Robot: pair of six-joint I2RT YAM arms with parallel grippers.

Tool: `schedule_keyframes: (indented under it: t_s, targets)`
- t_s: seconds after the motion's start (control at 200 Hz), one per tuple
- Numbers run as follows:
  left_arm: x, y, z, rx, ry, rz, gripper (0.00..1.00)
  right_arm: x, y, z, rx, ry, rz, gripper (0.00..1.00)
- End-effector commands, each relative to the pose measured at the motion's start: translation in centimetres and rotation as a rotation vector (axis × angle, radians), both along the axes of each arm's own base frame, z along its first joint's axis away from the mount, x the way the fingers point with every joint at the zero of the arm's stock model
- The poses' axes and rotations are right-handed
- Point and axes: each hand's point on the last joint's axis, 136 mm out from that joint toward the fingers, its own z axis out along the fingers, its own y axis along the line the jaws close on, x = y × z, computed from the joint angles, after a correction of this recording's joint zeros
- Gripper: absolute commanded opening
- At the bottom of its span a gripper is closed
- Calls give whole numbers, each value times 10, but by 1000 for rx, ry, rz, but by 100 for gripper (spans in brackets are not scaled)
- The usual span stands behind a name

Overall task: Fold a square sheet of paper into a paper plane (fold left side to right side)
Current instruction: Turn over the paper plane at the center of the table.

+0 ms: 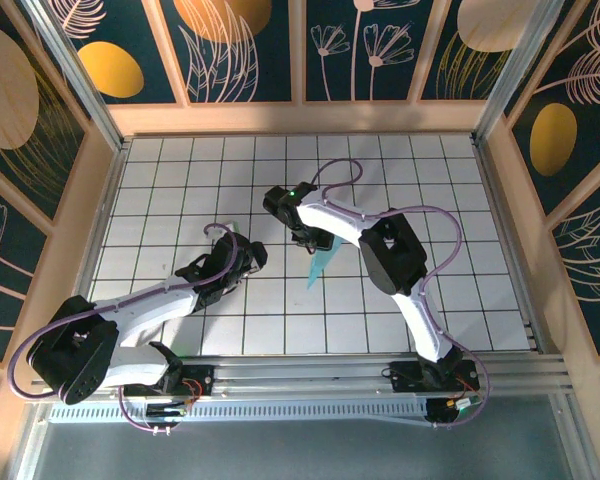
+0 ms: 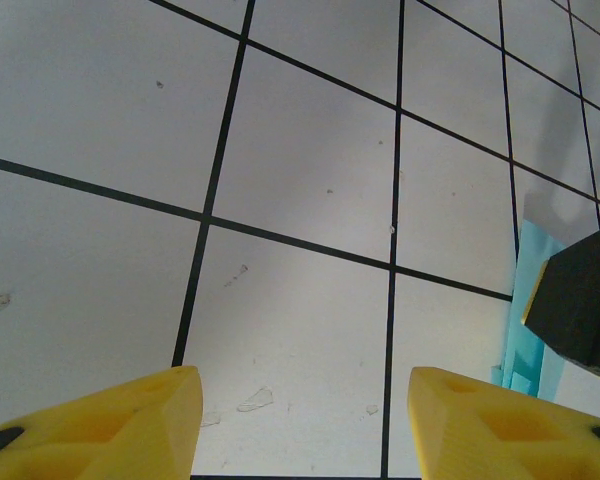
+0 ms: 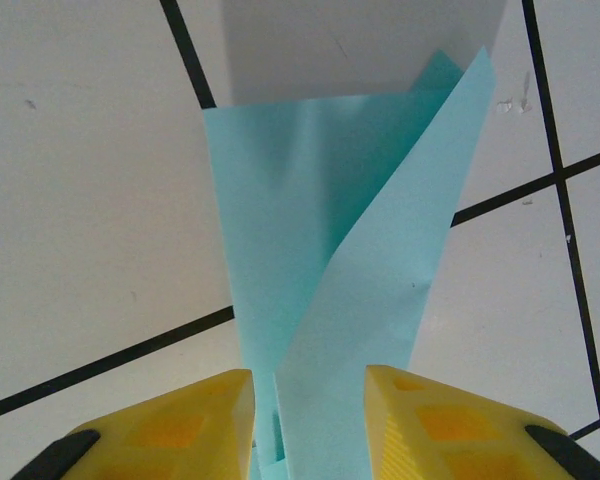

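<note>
Right gripper [image 3: 308, 405] has the narrow end of the half-folded cyan paper [image 3: 310, 220] between its fingers [image 3: 180, 420], mid-table; cant tell if it's actually pinching. Left gripper [image 2: 305, 410] is spread over bare tile [image 2: 300, 150]. Paper's thin, light, floppy, creases easy imo, so grab at the folded edge. No writing or brands visible.

Top view: I find free passage over the far and right tiles of the table [image 1: 180, 170]. At centre, the paper plane [image 1: 320, 265], the right gripper [image 1: 306, 238] and the left gripper [image 1: 246, 254] stand close together, leaving a narrow gap.
</note>
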Motion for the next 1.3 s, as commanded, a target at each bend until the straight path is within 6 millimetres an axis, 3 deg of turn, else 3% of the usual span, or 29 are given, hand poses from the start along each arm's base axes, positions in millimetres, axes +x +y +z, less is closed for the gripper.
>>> schedule_keyframes:
  t_s: [0.0, 0.265, 0.485, 0.641, 0.851, 1.036, 1.171, 1.296]
  targets:
    - [-1, 7, -4, 21, 6, 18, 56, -7, -4, -13, -29, 15, -23, 32]
    - [-2, 8, -4, 25, 10, 22, 57, -13, -4, -16, -30, 26, -21, 24]
    - [-1, 7, 7, 6, -16, 19, 60, -16, -1, -11, -14, 21, -20, 15]
    - [2, 3, 18, -82, -16, 1, 65, -14, -2, 18, -4, -42, -19, 0]
    - [9, 4, 43, -262, -28, -50, 69, -4, -4, 72, 86, -214, 25, 0]
    - [15, -3, 63, -434, -34, -114, 70, 1, 10, 107, 306, -400, 223, 0]
    - [15, -11, 72, -499, -38, -158, 70, 0, 27, 135, 671, -531, 421, 0]
    - [14, -14, 74, -518, -38, -174, 69, -6, 8, 148, 1058, -592, 455, 0]
